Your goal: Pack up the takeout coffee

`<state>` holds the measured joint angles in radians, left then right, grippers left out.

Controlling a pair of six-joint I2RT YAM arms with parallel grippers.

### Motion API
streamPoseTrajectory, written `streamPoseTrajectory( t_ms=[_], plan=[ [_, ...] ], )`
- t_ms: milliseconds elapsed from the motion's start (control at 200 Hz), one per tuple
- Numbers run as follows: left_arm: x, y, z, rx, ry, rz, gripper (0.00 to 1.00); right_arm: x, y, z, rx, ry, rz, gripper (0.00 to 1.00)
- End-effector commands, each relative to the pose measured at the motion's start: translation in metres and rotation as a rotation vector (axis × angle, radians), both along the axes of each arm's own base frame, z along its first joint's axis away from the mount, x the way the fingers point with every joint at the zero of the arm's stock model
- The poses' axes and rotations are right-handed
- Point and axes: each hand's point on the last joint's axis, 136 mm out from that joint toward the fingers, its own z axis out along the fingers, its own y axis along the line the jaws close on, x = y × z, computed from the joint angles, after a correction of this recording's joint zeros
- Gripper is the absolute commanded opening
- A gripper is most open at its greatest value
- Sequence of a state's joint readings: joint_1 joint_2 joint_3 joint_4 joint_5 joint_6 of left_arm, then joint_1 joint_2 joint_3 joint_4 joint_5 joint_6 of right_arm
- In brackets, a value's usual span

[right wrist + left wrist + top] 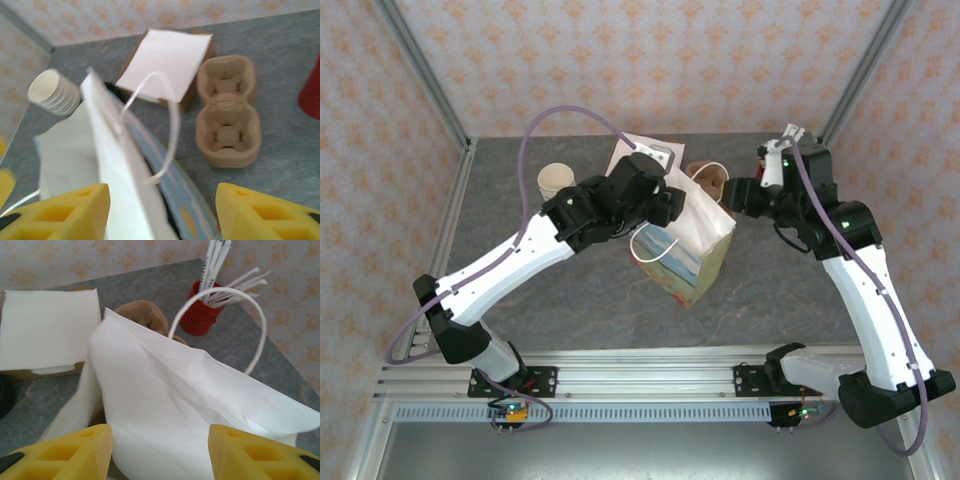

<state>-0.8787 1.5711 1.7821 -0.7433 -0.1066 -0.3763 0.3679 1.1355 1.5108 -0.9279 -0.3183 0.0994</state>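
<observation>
From the top external view, a white paper bag (698, 238) with a printed side stands near the middle of the tabletop (570, 300), mouth upward. The left gripper (670, 205) is at the bag's left rim and the right gripper (732, 195) is at its right rim. Toward the far edge are a stack of lidless cups (554, 180) on the left, a box of napkins (645, 150) behind the bag and a brown cup carrier (710, 178) beside it.

In the left wrist view, the left gripper (160, 445) has its yellow fingers (70, 452) partly open, gripping nothing. The bag's white paper (175, 395) lies between and beyond them, with its loop handle (250, 305) standing up. Past it are the carrier (142, 315), the napkins (47, 327) and a red holder (200, 315) of wrapped straws (215, 260).

In the right wrist view, the right gripper (162, 210) is also partly open. The bag's white wall (115, 160) runs up between its fingers (270, 212), and neither one presses on it. A handle (172, 115) arches above. The carrier (227, 117), napkins (165, 57) and cup stack (52, 92) lie beyond.

I cannot tell where the takeout coffee lies relative to either pair of fingers. Dark patches in the bag's mouth are too blurred to name.
</observation>
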Motion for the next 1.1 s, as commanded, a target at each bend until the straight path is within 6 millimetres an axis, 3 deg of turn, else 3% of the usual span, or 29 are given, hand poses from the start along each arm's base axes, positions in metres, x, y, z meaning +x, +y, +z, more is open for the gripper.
streamPoseTrajectory(
  t_ms=[0, 285, 646, 801, 971, 1031, 1091],
  plan=[
    [0.003, 0.021, 0.016, -0.007, -0.043, 0.046, 0.54, -0.003, 0.017, -0.009, -0.061, 0.010, 0.078, 0.58],
    [0.004, 0.055, 0.015, -0.013, -0.057, 0.116, 0.54, 0.011, 0.042, -0.026, -0.125, 0.051, 0.147, 0.59],
    [0.004, 0.082, 0.015, -0.013, -0.059, 0.162, 0.55, 0.007, 0.066, -0.054, -0.167, 0.131, 0.216, 0.22],
    [0.004, 0.092, 0.012, -0.014, -0.055, 0.184, 0.55, 0.005, 0.076, -0.079, -0.209, 0.199, 0.238, 0.15],
    [0.003, 0.104, 0.004, -0.005, -0.041, 0.210, 0.55, 0.009, 0.073, -0.099, -0.255, 0.253, 0.224, 0.18],
    [0.002, 0.109, 0.004, -0.004, -0.045, 0.221, 0.55, 0.008, 0.072, -0.090, -0.254, 0.236, 0.224, 0.25],
    [0.000, 0.115, 0.004, -0.003, -0.053, 0.233, 0.55, 0.007, 0.072, -0.068, -0.222, 0.179, 0.220, 0.33]
  ],
)
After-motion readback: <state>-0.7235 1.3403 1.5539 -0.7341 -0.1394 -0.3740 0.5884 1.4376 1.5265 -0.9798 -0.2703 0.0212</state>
